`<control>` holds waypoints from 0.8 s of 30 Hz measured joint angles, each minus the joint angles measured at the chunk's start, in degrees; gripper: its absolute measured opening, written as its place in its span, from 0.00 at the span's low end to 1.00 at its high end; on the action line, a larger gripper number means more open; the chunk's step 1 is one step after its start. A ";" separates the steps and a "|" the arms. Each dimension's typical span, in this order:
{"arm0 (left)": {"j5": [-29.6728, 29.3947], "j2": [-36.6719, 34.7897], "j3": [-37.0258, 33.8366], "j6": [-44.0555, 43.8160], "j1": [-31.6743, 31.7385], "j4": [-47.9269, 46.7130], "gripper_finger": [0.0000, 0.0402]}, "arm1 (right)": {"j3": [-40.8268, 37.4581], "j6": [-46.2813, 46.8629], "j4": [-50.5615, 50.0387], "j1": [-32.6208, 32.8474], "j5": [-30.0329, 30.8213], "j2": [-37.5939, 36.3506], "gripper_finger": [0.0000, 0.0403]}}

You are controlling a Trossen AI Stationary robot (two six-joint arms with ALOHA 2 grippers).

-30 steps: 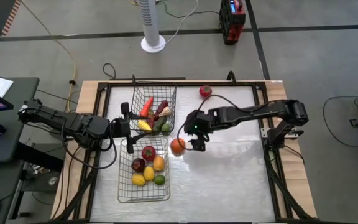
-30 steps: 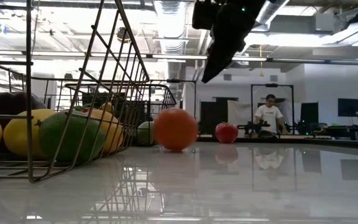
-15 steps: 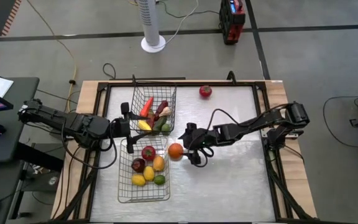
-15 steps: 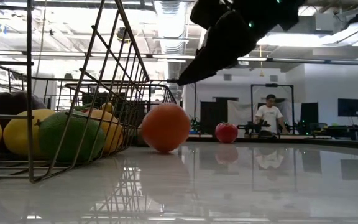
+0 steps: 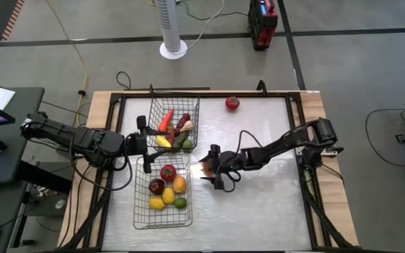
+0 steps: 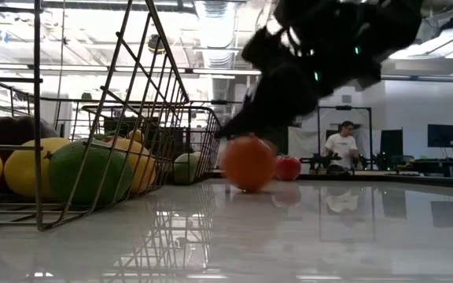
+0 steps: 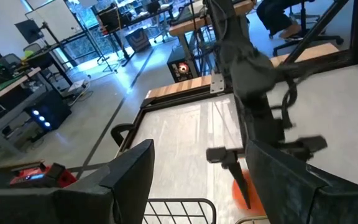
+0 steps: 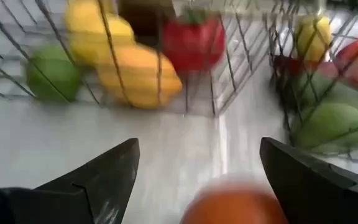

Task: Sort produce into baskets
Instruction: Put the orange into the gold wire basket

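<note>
An orange [image 5: 204, 167] lies on the white table just right of the near basket [image 5: 162, 211]. My right gripper [image 5: 209, 170] is low over it and open; in the right wrist view its fingers [image 8: 104, 177] stand on either side of the orange [image 8: 235, 202]. The near basket holds a red apple, lemons and a lime. The far basket [image 5: 174, 105] holds a carrot, a dark red pepper and green pieces. A red tomato [image 5: 232, 103] rests on the table near the far edge. My left gripper [image 5: 143, 143] is open and empty at the baskets' left side. My right gripper comes at the orange slanting down from the table's right, one finger on each side of it. I cannot tell whether a finger touches it. The orange rests on the table [image 6: 248, 163].
The two wire baskets stand close together at the table's left half, with a narrow gap between them. The table's near right [image 5: 259, 211] is bare. A person sits far off in the room [image 6: 341, 145].
My right gripper has come down and toward the table's near left, to the orange, and now stands with its fingers around it. The orange has rolled a little on the table beside the near basket.
</note>
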 joint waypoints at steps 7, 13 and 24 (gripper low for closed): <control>0.00 0.00 0.01 -0.26 0.00 -0.35 0.60 | 0.29 0.24 -1.29 -0.48 4.05 2.62 0.89; -0.02 0.00 0.00 -0.26 0.00 -0.65 0.60 | 0.14 -0.76 -3.76 -0.22 4.13 0.46 0.89; 0.00 0.00 0.00 -0.33 0.00 -0.53 0.60 | 0.54 -1.50 -14.85 -0.15 5.11 -13.35 0.89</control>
